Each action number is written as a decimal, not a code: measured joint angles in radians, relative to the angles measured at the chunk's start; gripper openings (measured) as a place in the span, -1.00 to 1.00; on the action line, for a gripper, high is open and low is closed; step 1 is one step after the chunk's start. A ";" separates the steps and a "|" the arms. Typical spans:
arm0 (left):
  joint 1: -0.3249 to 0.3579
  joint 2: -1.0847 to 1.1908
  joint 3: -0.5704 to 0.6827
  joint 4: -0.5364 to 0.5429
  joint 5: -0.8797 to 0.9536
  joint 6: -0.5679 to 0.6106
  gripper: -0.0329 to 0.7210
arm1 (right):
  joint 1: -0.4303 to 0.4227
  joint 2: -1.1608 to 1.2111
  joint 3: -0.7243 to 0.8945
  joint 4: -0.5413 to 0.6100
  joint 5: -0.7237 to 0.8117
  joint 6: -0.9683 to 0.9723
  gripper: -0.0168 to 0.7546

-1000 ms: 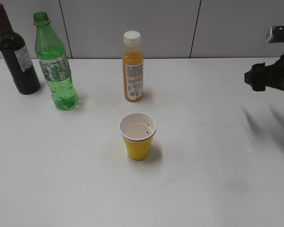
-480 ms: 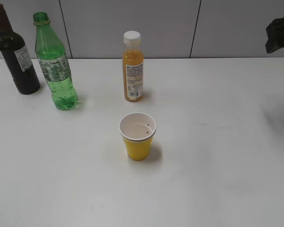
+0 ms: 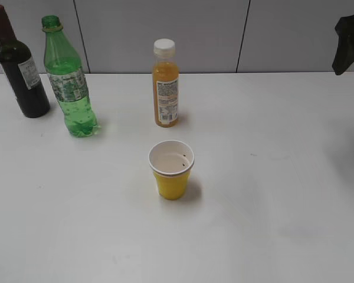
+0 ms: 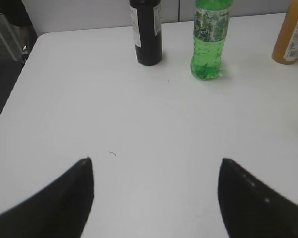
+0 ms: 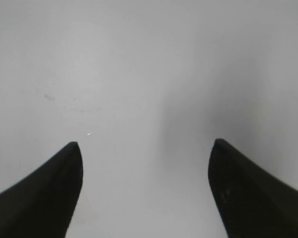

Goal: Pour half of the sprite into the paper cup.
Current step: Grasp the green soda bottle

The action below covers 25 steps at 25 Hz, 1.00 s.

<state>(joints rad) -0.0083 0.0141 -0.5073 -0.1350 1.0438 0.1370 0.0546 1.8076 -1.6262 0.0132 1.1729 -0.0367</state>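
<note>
The sprite, a tall green bottle with a yellow neck ring, stands upright at the back left of the white table; its lower part shows in the left wrist view. The yellow paper cup stands upright in the middle, nearer the front. My left gripper is open and empty above bare table, well short of the sprite; it is out of the exterior view. My right gripper is open and empty above bare table. A dark part of the right arm shows at the far right edge, raised.
A dark wine bottle stands left of the sprite, also in the left wrist view. An orange juice bottle with a white cap stands behind the cup. The table's left edge shows in the left wrist view.
The right arm has risen and drawn back toward the upper right edge of the exterior view. The bottles and the cup have not moved.
</note>
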 joint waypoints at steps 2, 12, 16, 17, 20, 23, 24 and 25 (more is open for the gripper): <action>0.000 0.000 0.000 0.000 0.000 0.000 0.65 | 0.000 -0.008 0.003 0.005 0.011 -0.001 0.58; 0.000 0.000 0.000 0.000 0.000 0.000 0.65 | 0.000 -0.258 0.236 -0.013 -0.024 -0.002 0.58; 0.000 0.000 0.000 0.000 0.000 0.000 0.65 | 0.000 -0.401 0.411 -0.013 -0.086 -0.002 0.58; 0.000 0.000 0.000 0.000 0.000 0.000 0.65 | 0.000 -0.440 0.451 -0.013 -0.095 -0.002 0.58; 0.000 0.000 0.000 0.000 0.000 0.000 0.65 | 0.000 -0.544 0.551 -0.013 -0.130 -0.002 0.58; 0.000 0.000 0.000 0.000 0.000 0.000 0.65 | 0.000 -0.646 0.640 -0.013 -0.169 -0.002 0.58; 0.000 0.000 0.000 0.000 0.000 0.000 0.65 | 0.000 -0.681 0.670 -0.013 -0.175 -0.002 0.58; 0.000 0.000 0.000 0.000 0.000 0.000 0.65 | 0.000 -0.710 0.694 -0.013 -0.178 -0.002 0.58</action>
<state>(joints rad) -0.0083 0.0141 -0.5073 -0.1350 1.0438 0.1370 0.0546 1.0977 -0.9325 0.0000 0.9945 -0.0389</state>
